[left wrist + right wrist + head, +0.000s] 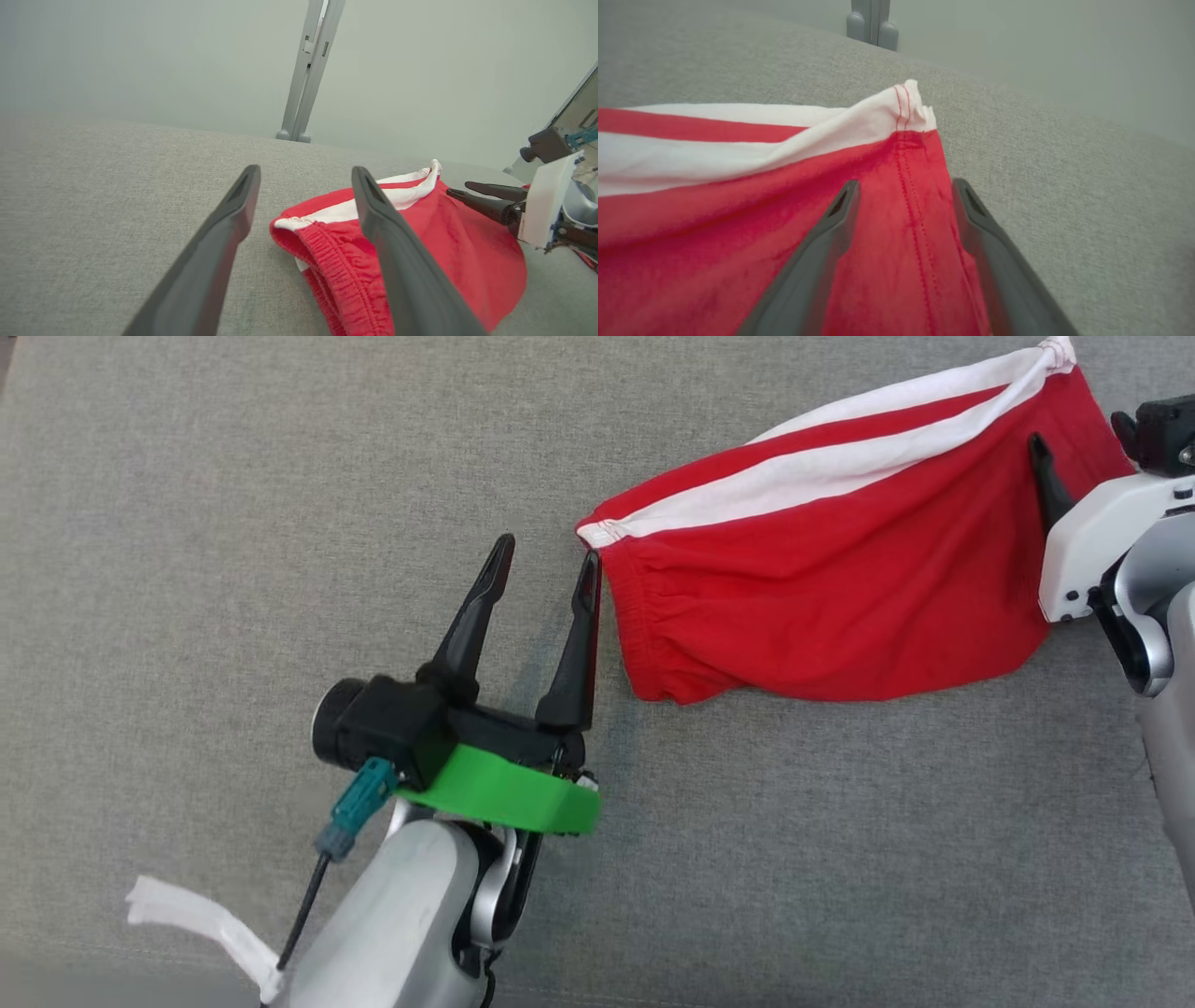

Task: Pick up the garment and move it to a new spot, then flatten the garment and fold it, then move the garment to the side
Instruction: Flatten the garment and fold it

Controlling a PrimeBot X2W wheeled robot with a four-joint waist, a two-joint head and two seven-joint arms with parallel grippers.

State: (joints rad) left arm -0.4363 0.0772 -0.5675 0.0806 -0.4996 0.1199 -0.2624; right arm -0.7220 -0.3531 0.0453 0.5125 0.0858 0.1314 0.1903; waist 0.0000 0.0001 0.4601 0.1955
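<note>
**Item:** shorts (840, 607), red with white side stripes. They lie on the grey cloth top (233, 476), in its far right part as seen from the head.

**Lie:** the long axis slants from the gathered waistband at the near left up to the hem corner at the far right. The cloth sits fairly flat, with a doubled edge at the waistband.

**Left claw** (547, 551): jaws spread and holding nothing. The shorts lie to its right. Its right finger stands just beside the waistband end, and whether it touches is not clear.

**Right claw** (906, 184): jaws spread with nothing clamped, fingers set either side of the stitched seam near the hem corner. Whether the tips press on the cloth cannot be told.

**Reach:** each arm is nearest to its own end of the shorts, left at the waistband and right at the hem. Any next lift or slide would likely start from those two ends, along that slanting axis.

**Other:** white strap (187, 915) by the left forearm, and a grey post (310, 70) beyond the top.

**Markings:** no brand, label or legible writing is found on the shorts or elsewhere.
</note>
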